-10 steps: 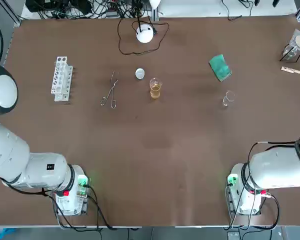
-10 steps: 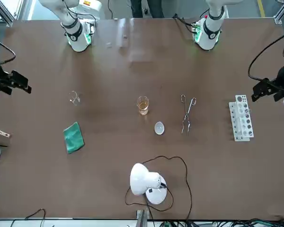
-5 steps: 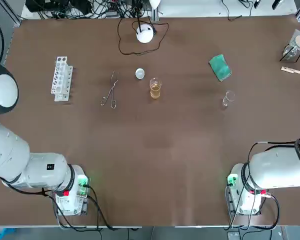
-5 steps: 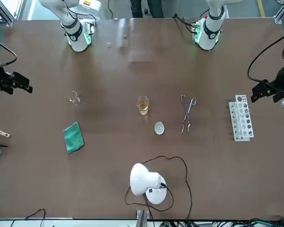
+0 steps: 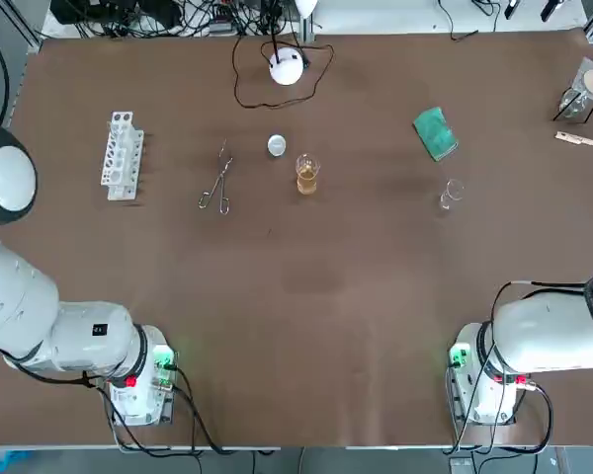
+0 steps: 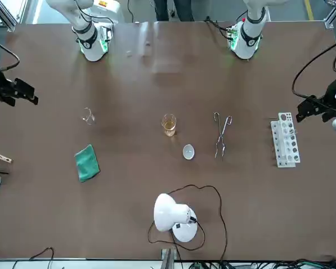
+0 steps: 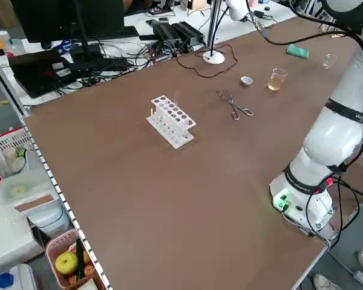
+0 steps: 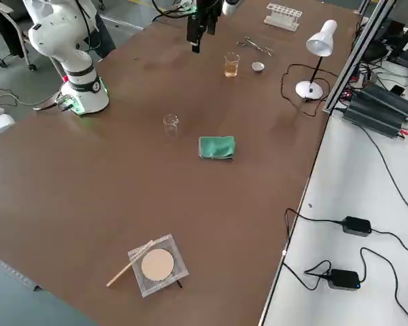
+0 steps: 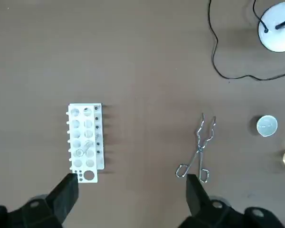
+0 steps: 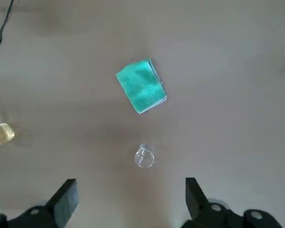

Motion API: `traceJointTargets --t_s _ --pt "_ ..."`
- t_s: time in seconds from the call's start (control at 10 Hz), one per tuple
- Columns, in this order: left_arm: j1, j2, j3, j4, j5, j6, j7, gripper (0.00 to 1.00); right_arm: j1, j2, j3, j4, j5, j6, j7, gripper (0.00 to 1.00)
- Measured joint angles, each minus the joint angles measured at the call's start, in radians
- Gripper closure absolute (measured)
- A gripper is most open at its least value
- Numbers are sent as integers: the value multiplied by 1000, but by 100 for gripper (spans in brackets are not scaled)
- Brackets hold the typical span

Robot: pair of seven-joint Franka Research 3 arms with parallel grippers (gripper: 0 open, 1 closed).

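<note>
Right claw [image 10: 129, 198] spread, empty, above small glass [image 10: 144, 157] on table [image 5: 326, 296] right half; glass near-centred between fingers. Left claw [image 9: 129, 199] likewise spread; tube rack [image 9: 85, 142] offset toward one finger, long axis across finger line.

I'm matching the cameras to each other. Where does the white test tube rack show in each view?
Top: white test tube rack in the picture's left part.
Front: rack near the right edge.
Left side: rack mid-picture.
Right side: rack at the top edge.
Left wrist: rack in view, holes facing the camera.
Right wrist: not in it.
Landmark: metal tongs lie next to it in all five.
</note>
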State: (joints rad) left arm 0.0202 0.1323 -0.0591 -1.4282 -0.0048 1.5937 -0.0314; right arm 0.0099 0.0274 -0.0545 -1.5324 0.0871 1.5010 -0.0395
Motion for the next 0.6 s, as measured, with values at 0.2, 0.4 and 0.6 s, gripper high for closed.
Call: traceJointTargets --t_s 0.2,0.4,0.6 --pt "5 0 0 0 0 1 0 0 0 0 -3 -2 0 1 1 0" --pt "5 0 0 0 0 3 0 0 0 0 -5 -2 -1 1 2 0" --pt "5 0 0 0 0 6 0 0 0 0 -7 -3 -2 1 2 0"
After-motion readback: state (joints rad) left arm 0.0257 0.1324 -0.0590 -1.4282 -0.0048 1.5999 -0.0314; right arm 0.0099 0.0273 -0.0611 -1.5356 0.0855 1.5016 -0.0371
